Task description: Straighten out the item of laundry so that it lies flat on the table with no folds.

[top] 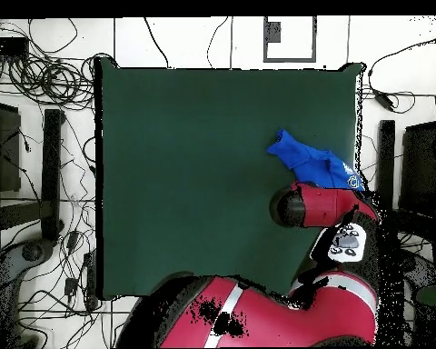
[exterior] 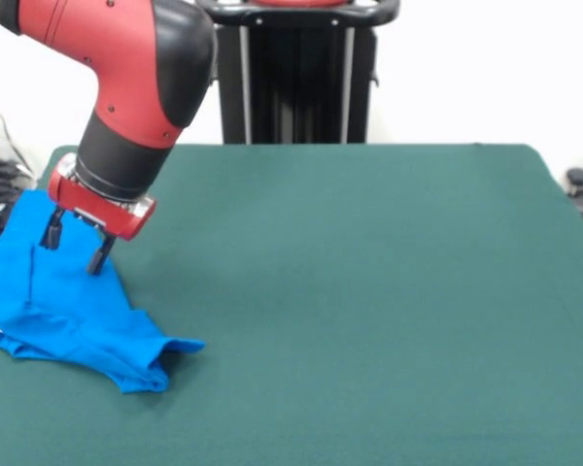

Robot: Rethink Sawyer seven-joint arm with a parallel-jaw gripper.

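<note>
One blue shirt [exterior: 73,311] lies bunched at the left edge of the green worktop [exterior: 369,291] in the front view. It is not flat. It sits in a lumpy heap, with folds in the cloth. One sleeve pokes out to the right, near the front of the heap. A bit of white print shows at the far left, where the shirt runs out of the picture.

Just above the back of the heap is the tool [exterior: 75,250] on the red and black arm. Its two dark fingers [exterior: 100,254] point down and stand apart, with nothing between them. The tips look very close to the cloth, but I cannot tell if they touch it.

From above, the shirt [top: 314,164] lies by one side edge of the worktop, and the arm hides part of it.

To the right, most of the worktop is bare green.

I think the step now is reaching down to grab the shirt. Next, the fingers would need to pinch a bit of cloth and pull it toward the open green space, so the folds can spread out.
</note>
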